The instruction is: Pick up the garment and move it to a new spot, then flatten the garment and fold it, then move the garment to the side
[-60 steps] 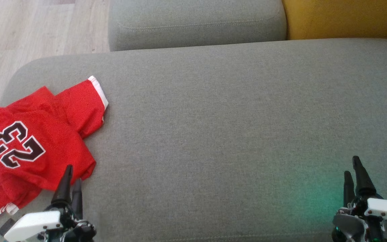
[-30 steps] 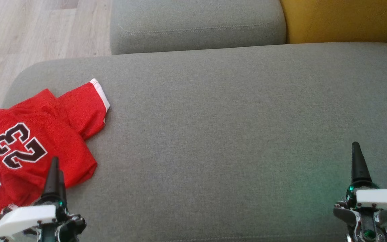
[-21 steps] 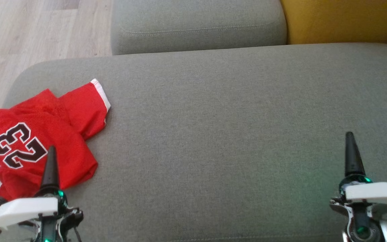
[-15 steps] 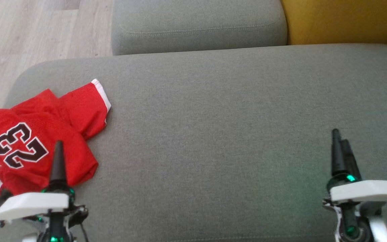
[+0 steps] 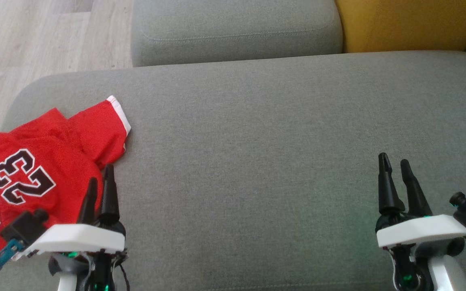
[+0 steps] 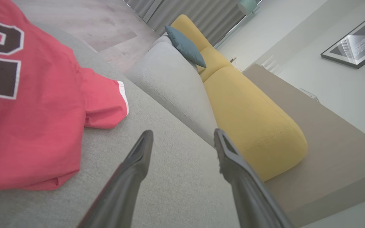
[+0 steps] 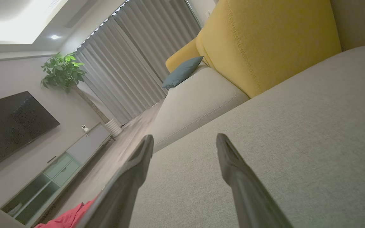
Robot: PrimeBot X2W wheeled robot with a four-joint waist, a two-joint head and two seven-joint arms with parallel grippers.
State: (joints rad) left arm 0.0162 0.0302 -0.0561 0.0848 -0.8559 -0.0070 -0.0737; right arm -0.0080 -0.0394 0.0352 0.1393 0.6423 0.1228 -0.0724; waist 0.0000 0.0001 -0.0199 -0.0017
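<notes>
The garment (image 5: 43,165) is a red jersey with a black and white number 23 and white-trimmed sleeves, lying crumpled at the left end of the grey sofa seat (image 5: 257,141). My left gripper (image 5: 100,178) hovers open at the jersey's lower right edge, with nothing between its fingers. In the left wrist view the garment (image 6: 33,110) lies left of the spread fingers (image 6: 138,158). My right gripper (image 5: 394,161) is open over bare cushion at the lower right, far from the jersey. A bit of red cloth (image 7: 71,217) peeks at the bottom of the right wrist view.
A grey back cushion (image 5: 237,28) and a yellow cushion (image 5: 411,22) stand behind the seat. Wooden floor (image 5: 34,36) lies beyond the sofa's left end. A blue pillow (image 6: 185,46) rests farther along the sofa.
Both grippers have turned so that their two fingers show side by side. The left has shifted right along the jersey's edge, the right has moved left and forward. The jersey lies as before.
</notes>
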